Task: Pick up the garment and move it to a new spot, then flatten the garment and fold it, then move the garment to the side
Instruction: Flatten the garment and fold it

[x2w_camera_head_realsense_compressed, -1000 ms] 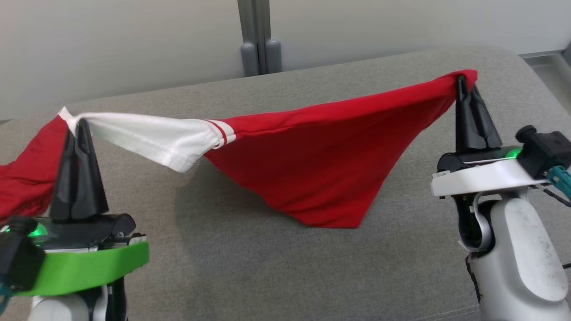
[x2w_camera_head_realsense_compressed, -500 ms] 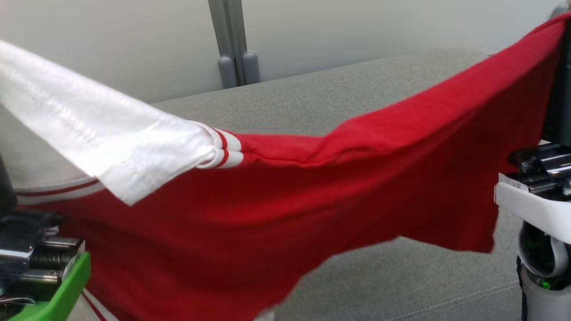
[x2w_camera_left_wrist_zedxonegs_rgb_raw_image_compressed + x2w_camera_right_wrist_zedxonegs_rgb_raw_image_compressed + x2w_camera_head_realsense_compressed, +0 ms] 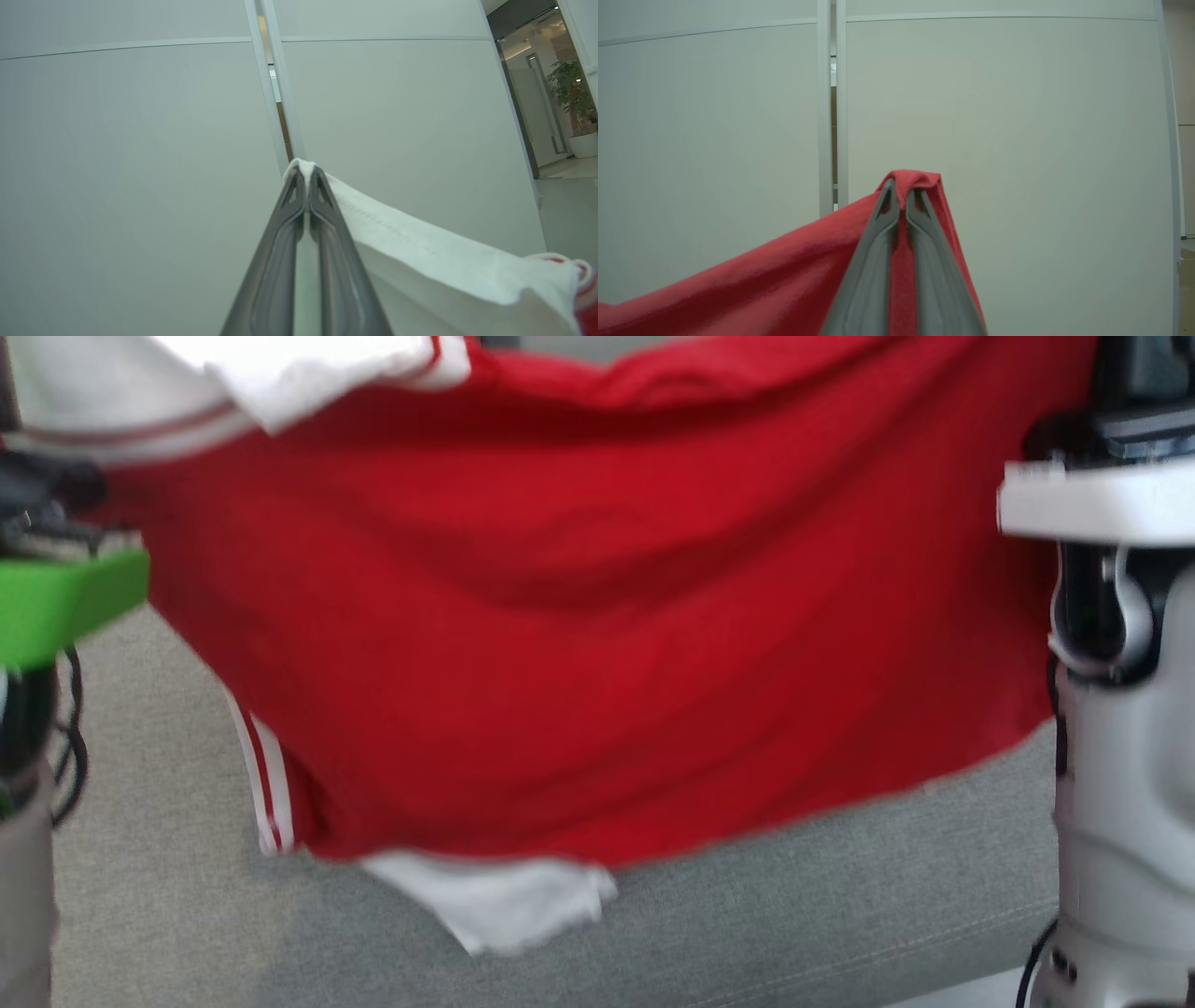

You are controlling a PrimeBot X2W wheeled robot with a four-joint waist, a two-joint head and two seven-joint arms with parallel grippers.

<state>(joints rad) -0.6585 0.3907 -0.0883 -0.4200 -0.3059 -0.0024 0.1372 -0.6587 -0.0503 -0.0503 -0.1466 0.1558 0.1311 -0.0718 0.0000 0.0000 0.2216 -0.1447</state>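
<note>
Pickup looks done: your left gripper (image 3: 306, 170) and right gripper (image 3: 903, 184), each clamped tight on a top edge, hold the garment (image 3: 597, 616) spread in the air over the grey cushion (image 3: 840, 915), leaving you the placing, flattening, folding and setting aside.

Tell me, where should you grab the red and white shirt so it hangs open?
By its two top ends, far apart, fingers coming up from underneath. That's how it's held: the left gripper pinches the white sleeve at its edge, the right gripper pinches a red corner. The shirt hangs spread between them over the grey cushion, probably ready to lay flat.
</note>
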